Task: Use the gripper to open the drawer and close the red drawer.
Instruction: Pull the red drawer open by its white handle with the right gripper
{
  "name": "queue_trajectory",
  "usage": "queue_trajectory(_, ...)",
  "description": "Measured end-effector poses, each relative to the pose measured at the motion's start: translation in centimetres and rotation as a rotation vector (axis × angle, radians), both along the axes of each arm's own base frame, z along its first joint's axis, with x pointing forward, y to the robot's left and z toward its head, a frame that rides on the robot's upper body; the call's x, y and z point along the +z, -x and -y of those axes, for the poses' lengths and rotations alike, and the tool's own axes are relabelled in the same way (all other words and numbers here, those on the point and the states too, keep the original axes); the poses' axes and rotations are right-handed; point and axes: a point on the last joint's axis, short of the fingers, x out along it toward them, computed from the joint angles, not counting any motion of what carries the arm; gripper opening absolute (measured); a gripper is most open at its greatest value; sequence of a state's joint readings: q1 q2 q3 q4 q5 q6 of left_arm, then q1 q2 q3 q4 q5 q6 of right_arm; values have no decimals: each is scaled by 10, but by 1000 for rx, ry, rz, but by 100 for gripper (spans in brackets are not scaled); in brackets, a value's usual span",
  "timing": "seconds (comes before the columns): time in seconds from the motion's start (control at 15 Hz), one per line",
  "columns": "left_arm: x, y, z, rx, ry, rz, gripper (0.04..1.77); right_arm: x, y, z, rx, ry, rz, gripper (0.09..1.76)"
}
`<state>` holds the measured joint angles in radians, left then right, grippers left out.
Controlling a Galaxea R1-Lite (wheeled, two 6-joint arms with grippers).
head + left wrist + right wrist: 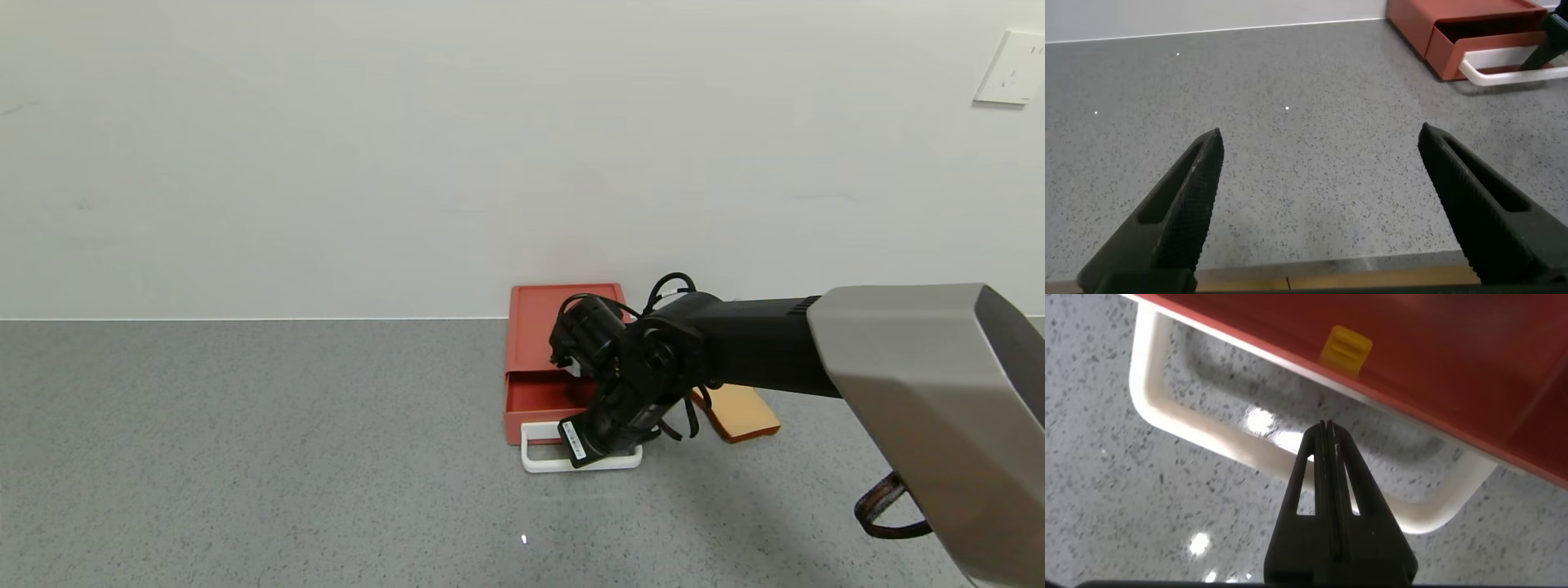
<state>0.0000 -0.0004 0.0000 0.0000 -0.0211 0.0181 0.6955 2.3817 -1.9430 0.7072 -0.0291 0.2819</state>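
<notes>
The red drawer [563, 314] sits at the back of the grey table by the wall, its tray [539, 402] slid partly out. Its white loop handle [539, 461] sticks out above the table in front. My right gripper [608, 449] points down into the loop of the handle. In the right wrist view the gripper [1325, 429] is shut with nothing between the fingers, its tip inside the handle [1200, 433] just in front of the tray's red front [1437, 351]. My left gripper [1319, 143] is open and empty, well above the table, far from the drawer [1429, 24].
A tan toast-shaped slice [739, 412] lies on the table just right of the drawer, under my right arm. A small yellow tab [1346, 347] shows on the tray's front. A wall socket [1012, 67] is at the upper right. The table's wooden front edge [1331, 279] is under my left gripper.
</notes>
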Motion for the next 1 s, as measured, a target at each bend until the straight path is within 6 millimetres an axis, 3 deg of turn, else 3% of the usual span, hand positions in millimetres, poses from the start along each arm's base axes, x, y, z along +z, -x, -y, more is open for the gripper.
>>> queue_trajectory(1.0, 0, 0, 0, 1, -1, 0, 172, 2, 40, -8, -3, 39, -91, 11)
